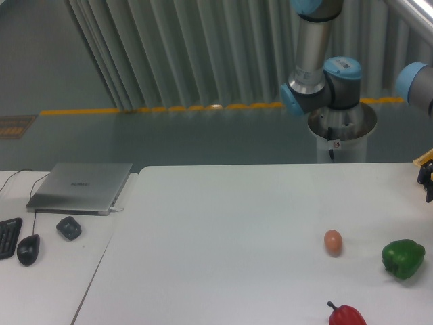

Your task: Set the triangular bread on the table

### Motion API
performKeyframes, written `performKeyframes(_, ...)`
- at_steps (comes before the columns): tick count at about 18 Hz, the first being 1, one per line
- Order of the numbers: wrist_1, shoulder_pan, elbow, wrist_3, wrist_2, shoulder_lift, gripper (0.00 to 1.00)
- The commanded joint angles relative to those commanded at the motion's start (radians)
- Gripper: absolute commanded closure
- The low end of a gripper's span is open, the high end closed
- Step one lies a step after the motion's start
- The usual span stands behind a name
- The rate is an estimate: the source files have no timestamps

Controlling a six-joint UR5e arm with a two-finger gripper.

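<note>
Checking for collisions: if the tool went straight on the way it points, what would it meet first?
Only a sliver of the tool shows at the right edge. If it points down, probably bare table, behind the green bell pepper; depth unclear.

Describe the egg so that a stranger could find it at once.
Look at the wide white table, toward its right front part. The egg lies there alone, left of the green bell pepper and above the red pepper. It is the smallest, brown and smooth.
</note>
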Motion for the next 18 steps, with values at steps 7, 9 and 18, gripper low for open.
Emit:
performKeyframes(7, 0.002, 0.026, -0.002, -0.002, 0.0, 0.0, 0.0)
performKeyframes(9, 0.0, 0.038, -0.002, -0.015, 0.002, 0.0, 0.0)
performKeyframes(18, 0.014, 0.155, -0.041, -0.006, -0.029, 0.046, 0.0)
